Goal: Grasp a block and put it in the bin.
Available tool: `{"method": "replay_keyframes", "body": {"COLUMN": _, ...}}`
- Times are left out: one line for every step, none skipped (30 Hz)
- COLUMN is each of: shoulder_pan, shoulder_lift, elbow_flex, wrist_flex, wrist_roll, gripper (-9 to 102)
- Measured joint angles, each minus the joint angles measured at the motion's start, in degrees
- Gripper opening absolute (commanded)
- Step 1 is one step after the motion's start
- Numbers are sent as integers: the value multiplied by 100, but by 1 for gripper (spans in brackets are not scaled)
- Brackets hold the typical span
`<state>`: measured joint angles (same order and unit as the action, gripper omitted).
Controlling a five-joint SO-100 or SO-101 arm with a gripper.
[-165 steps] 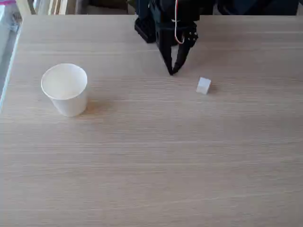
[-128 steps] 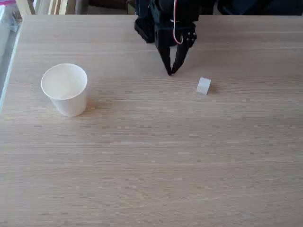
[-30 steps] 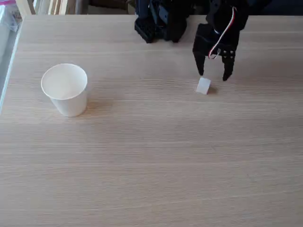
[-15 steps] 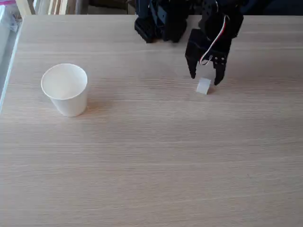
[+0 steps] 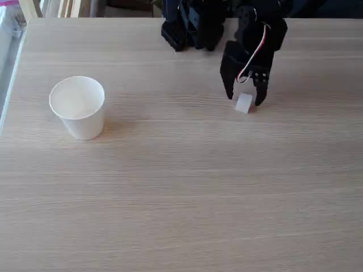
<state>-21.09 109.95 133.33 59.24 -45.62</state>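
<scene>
- In the fixed view, the gripper (image 5: 244, 101) is seen lowered near the far edge of the table (image 5: 181, 192), with its black fingers spread apart.
- The block (image 5: 244, 103) is seen between the two fingertips, resting on the table; the left finger (image 5: 228, 90) lies just beside its left side and the right finger (image 5: 260, 96) just beside its right side.
- Whether either finger touches the block cannot be told.
- The block is not clamped; a gap is seen between the fingers above it.
- A red and white cable (image 5: 253, 52) is seen running down the gripper body, directly behind the block.
- The cup (image 5: 78, 107) is seen upright, well apart from the gripper, far to its left in the view and slightly nearer the camera.
- The arm's base (image 5: 190, 22) is seen behind the gripper and to its left, at the table's far edge.
</scene>
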Motion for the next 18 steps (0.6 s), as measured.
{"method": "replay_keyframes", "body": {"shoulder_pan": -18, "shoulder_lift": 0, "elbow_flex": 0, "wrist_flex": -9, "wrist_roll": 0, "gripper": 31}}
{"method": "replay_keyframes", "body": {"shoulder_pan": -26, "shoulder_lift": 0, "elbow_flex": 0, "wrist_flex": -35, "wrist_roll": -9, "gripper": 30}}
{"method": "replay_keyframes", "body": {"shoulder_pan": -26, "shoulder_lift": 0, "elbow_flex": 0, "wrist_flex": -53, "wrist_roll": -44, "gripper": 30}}
{"method": "replay_keyframes", "body": {"shoulder_pan": -18, "shoulder_lift": 0, "elbow_flex": 0, "wrist_flex": -88, "wrist_roll": -70, "gripper": 30}}
{"method": "replay_keyframes", "body": {"shoulder_pan": -18, "shoulder_lift": 0, "elbow_flex": 9, "wrist_flex": -114, "wrist_roll": -105, "gripper": 30}}
{"method": "replay_keyframes", "body": {"shoulder_pan": -9, "shoulder_lift": 0, "elbow_flex": 18, "wrist_flex": -132, "wrist_roll": -132, "gripper": 30}}
{"method": "replay_keyframes", "body": {"shoulder_pan": -9, "shoulder_lift": -18, "elbow_flex": 18, "wrist_flex": -158, "wrist_roll": -158, "gripper": 29}}
{"method": "replay_keyframes", "body": {"shoulder_pan": -9, "shoulder_lift": -35, "elbow_flex": 18, "wrist_flex": -185, "wrist_roll": -193, "gripper": 29}}
{"method": "replay_keyframes", "body": {"shoulder_pan": -9, "shoulder_lift": -35, "elbow_flex": 18, "wrist_flex": -193, "wrist_roll": -220, "gripper": 28}}
{"method": "replay_keyframes", "body": {"shoulder_pan": 0, "shoulder_lift": -35, "elbow_flex": 18, "wrist_flex": -220, "wrist_roll": -255, "gripper": 28}}
{"method": "replay_keyframes", "body": {"shoulder_pan": 0, "shoulder_lift": -35, "elbow_flex": 18, "wrist_flex": -229, "wrist_roll": -281, "gripper": 27}}
{"method": "replay_keyframes", "body": {"shoulder_pan": 18, "shoulder_lift": -53, "elbow_flex": 18, "wrist_flex": -237, "wrist_roll": -299, "gripper": 26}}
{"method": "replay_keyframes", "body": {"shoulder_pan": 53, "shoulder_lift": -53, "elbow_flex": 26, "wrist_flex": -264, "wrist_roll": -308, "gripper": 24}}
{"method": "replay_keyframes", "body": {"shoulder_pan": 70, "shoulder_lift": -53, "elbow_flex": 26, "wrist_flex": -264, "wrist_roll": -308, "gripper": 23}}
{"method": "replay_keyframes", "body": {"shoulder_pan": 79, "shoulder_lift": -53, "elbow_flex": 26, "wrist_flex": -264, "wrist_roll": -316, "gripper": 22}}
{"method": "replay_keyframes", "body": {"shoulder_pan": 79, "shoulder_lift": -53, "elbow_flex": 26, "wrist_flex": -264, "wrist_roll": -343, "gripper": 21}}
{"method": "replay_keyframes", "body": {"shoulder_pan": 79, "shoulder_lift": -53, "elbow_flex": 53, "wrist_flex": -272, "wrist_roll": -352, "gripper": 18}}
{"method": "replay_keyframes", "body": {"shoulder_pan": 79, "shoulder_lift": -53, "elbow_flex": 62, "wrist_flex": -272, "wrist_roll": -360, "gripper": 18}}
